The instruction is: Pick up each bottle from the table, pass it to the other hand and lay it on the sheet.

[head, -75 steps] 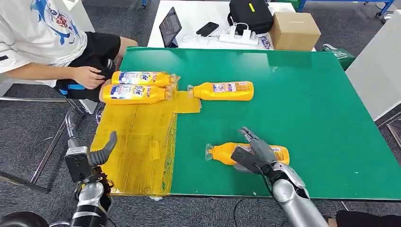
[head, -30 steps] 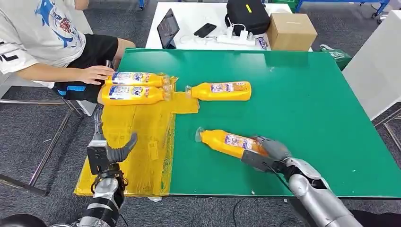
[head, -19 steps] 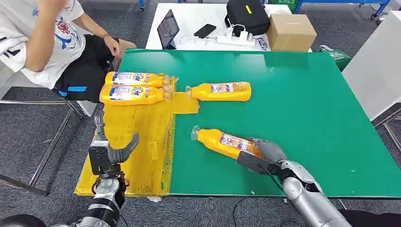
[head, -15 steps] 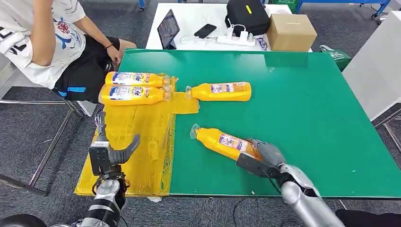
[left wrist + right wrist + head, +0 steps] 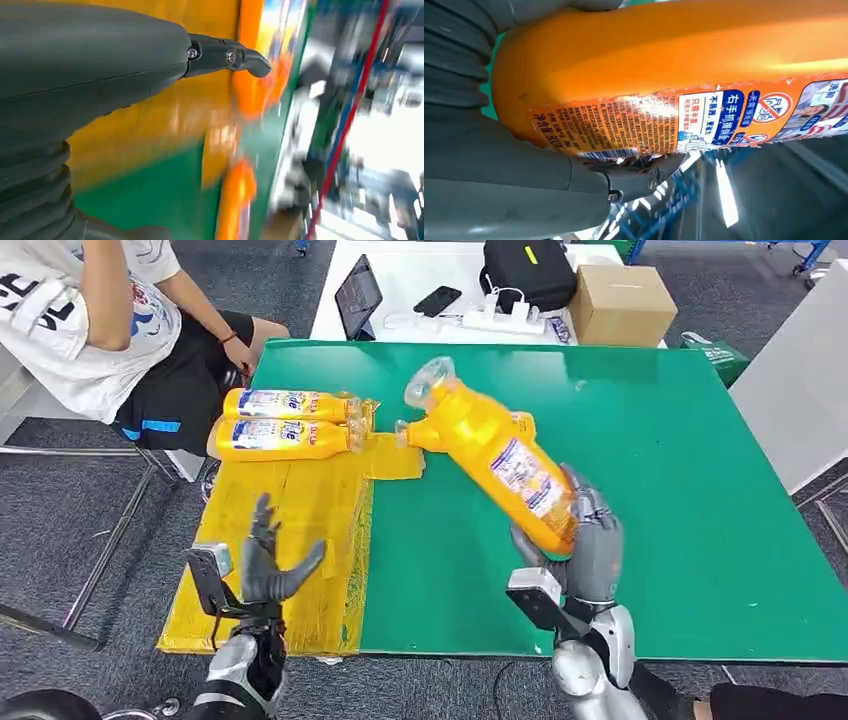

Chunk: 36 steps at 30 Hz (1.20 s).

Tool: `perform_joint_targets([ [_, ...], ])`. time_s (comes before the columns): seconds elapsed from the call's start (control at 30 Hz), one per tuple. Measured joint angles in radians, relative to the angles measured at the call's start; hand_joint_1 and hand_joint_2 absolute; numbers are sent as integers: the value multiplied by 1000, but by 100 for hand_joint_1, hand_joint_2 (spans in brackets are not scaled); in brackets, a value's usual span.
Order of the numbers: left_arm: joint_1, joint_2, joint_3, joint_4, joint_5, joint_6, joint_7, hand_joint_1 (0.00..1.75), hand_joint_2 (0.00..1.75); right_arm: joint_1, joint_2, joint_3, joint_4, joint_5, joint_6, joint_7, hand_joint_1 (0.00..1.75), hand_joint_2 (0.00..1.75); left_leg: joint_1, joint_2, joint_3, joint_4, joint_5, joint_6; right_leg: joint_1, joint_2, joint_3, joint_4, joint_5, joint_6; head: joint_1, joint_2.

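While tilted, bottle [image 5: 505,465] in right hand [image 5: 588,550].

Four orange bottles [image 5: 505,465] [image 5: 288,404] [image 5: 280,439] [image 5: 425,432] (two on the one yellow sheet [image 5: 290,540]).

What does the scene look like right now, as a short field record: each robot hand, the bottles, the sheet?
right robot hand: grips the base of an orange plastic bottle, lifted off the green table, cap end tilted up and away
left robot hand: holds nothing, fingers spread, above the yellow plastic sheet
bottles on sheet: two orange bottles, lying side by side at the far end
bottle on table: one orange bottle, partly hidden behind the lifted one
handover: not yet done
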Motion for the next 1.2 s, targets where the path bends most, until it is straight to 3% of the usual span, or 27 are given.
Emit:
perform_joint_targets([
  [0.2, 3, 2, -35, -12, 27, -27, 16, 0, 175, 22, 50, -45, -40, -26, 0, -46, 175, 175, -1, 0, 0, 0, 0, 0, -1, 0, 0, 0, -1, 1, 0, 0],
  [0.43, 4, 27, -94, -12, 122, -264, 45, 0, 175, 24, 98, -84, -13, -73, 0, -169, 175, 175, 0, 0, 0, 0, 0, 0, 0, 0, 0, 0, -1, 2, 0, 0],
  [0.8, 4, 66, -137, -12, 152, -370, 42, 0, 175, 24, 110, -84, 63, -88, 15, -185, 175, 175, 0, -1, -1, 0, 0, 0, -1, 0, 0, 0, -1, 2, 0, 0],
  [0.97, 13, 90, -169, -12, 210, -543, 11, 0, 175, 24, 118, -29, 146, -124, 98, -189, 175, 175, 0, -1, -1, 0, 0, 0, 0, 0, 0, 0, -1, 2, 0, 0],
  [1.2, 18, 109, -205, -22, 252, -597, 10, 0, 175, 11, 147, 130, 339, -168, 169, -189, 175, 175, 1, -1, -1, -1, 0, 0, 0, 0, 0, 0, -2, 2, 0, 0],
])
